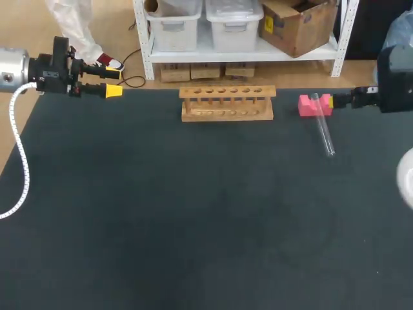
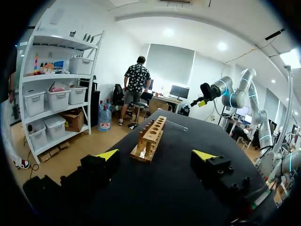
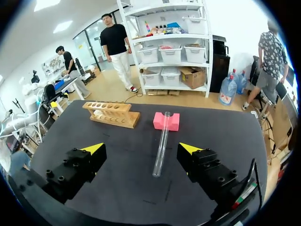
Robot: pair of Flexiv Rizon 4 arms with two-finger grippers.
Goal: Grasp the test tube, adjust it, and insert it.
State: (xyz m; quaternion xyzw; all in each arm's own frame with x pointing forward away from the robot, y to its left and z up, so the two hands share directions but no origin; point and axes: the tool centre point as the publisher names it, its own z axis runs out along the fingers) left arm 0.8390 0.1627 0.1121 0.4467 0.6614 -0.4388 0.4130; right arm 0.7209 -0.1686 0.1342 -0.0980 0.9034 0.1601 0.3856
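- Right fingers [image 3: 94,149] are spread wide and grip nothing. The test tube [image 3: 161,143] lies just ahead, in line with the gap between them, seemingly lined up for a grasp.
- The tube's far end rests in a pink block [image 3: 166,121], its near end on the surface [image 3: 117,174], probably to ease pickup.
- The wooden rack [image 3: 112,114] stands beyond, to one side.
- Left fingers [image 2: 109,154] are open and empty, well short of the rack.

head overhead, wrists low, 3 share rack [image 1: 227,103]
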